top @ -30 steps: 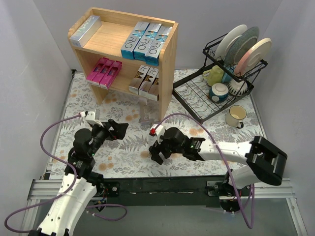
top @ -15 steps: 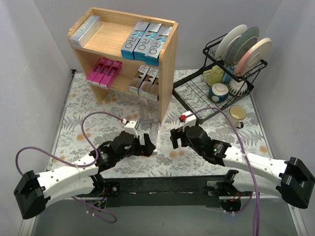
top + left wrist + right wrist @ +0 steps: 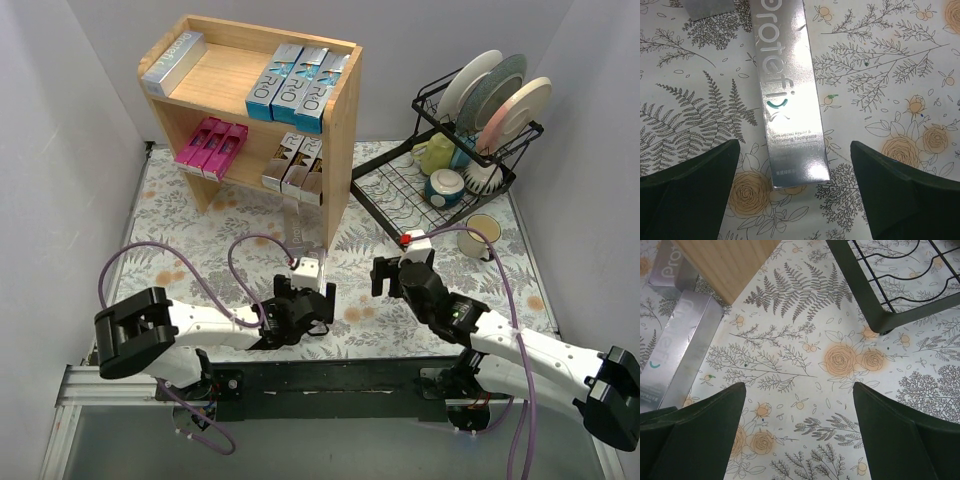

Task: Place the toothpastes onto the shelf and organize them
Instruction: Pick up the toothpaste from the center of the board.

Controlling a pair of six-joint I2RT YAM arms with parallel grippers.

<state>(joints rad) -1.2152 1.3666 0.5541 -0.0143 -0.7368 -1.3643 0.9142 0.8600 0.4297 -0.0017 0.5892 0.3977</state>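
Left gripper (image 3: 794,144) open, astride a silver toothpaste box (image 3: 787,90) lying flat on the floral mat (image 3: 890,75) near the shelf (image 3: 342,140). Right gripper (image 3: 799,385) open, empty, over the mat between shelf and dish rack (image 3: 880,300).

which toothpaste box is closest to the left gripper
The silver box printed protefix, lying flat on the floral mat between the fingers of the open left gripper. The other loose silver box lies beyond it, toward the shelf.
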